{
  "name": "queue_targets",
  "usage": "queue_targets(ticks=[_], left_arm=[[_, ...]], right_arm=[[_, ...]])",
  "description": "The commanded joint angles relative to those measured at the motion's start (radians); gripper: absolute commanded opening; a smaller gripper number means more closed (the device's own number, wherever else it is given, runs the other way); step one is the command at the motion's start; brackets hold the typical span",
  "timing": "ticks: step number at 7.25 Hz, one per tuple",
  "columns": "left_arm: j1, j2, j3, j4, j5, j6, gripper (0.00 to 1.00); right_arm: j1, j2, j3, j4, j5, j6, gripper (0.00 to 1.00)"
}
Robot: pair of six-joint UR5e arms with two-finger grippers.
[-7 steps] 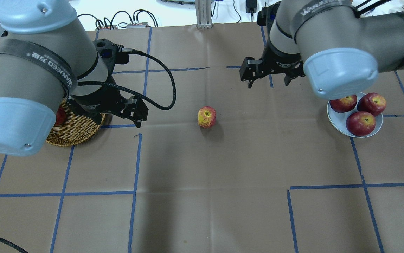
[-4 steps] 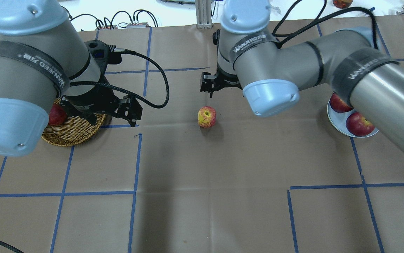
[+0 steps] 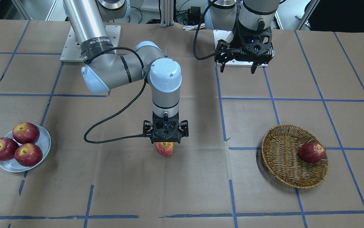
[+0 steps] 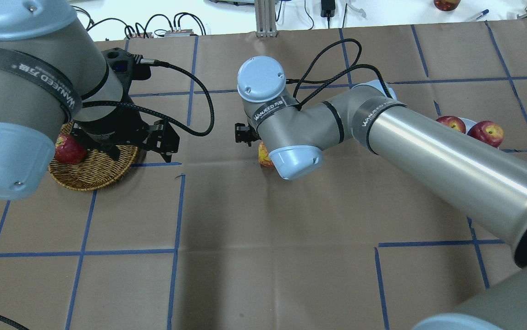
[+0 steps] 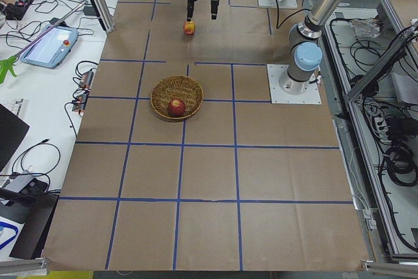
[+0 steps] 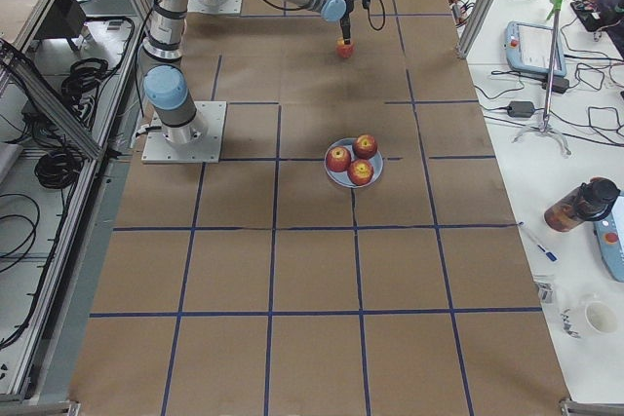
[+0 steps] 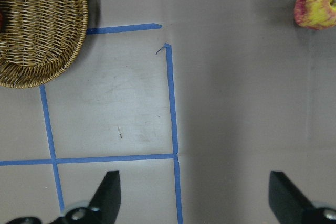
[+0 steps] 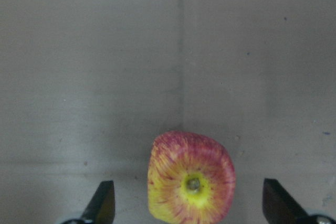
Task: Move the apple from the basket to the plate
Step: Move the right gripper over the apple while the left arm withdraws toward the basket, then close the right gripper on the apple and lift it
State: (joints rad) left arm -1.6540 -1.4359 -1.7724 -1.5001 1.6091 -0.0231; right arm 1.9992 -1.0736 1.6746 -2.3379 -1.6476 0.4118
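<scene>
The orange-red, yellow-streaked apple stands on the brown table between basket and plate, stem dimple up. In the overhead view it is mostly hidden by my right wrist. My right gripper hangs straight over it, open, with a finger on each side and neither touching. My left gripper is open and empty, raised beside the wicker basket, which holds one dark red apple. The pale plate holds three dark red apples.
My right forearm stretches across the table from the plate side and covers most of the plate in the overhead view. A black cable loops beside the right wrist. Blue tape lines grid the table.
My right arm has swung from near the plate to the table's middle and now has its open gripper over the apple. My left arm has drawn back slightly. The apple has not moved.
</scene>
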Motion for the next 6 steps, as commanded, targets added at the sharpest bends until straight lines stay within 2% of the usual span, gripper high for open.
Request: queue_targets(ticks=[1, 3, 4, 5, 6], left_arm=[[0.0, 0.0, -0.001, 0.0, 0.0, -0.001, 0.99], [0.0, 0.0, -0.001, 0.0, 0.0, -0.001, 0.99], [0.0, 0.0, -0.001, 0.0, 0.0, -0.001, 0.99], [0.0, 0.0, -0.001, 0.0, 0.0, -0.001, 0.99], [0.0, 0.0, -0.001, 0.0, 0.0, -0.001, 0.99]], right_arm=[[0.003, 0.066, 0.004, -0.044, -0.001, -0.005, 1.0], [0.001, 0.072, 0.032, -0.044, -0.001, -0.015, 1.0], [0.0, 0.064, 0.056, -0.087, -0.001, -0.021, 0.84], [-0.002, 0.066, 0.057, -0.092, 0.0, -0.024, 0.59], [-0.005, 0.057, 0.048, -0.092, 0.0, -0.024, 0.54]])
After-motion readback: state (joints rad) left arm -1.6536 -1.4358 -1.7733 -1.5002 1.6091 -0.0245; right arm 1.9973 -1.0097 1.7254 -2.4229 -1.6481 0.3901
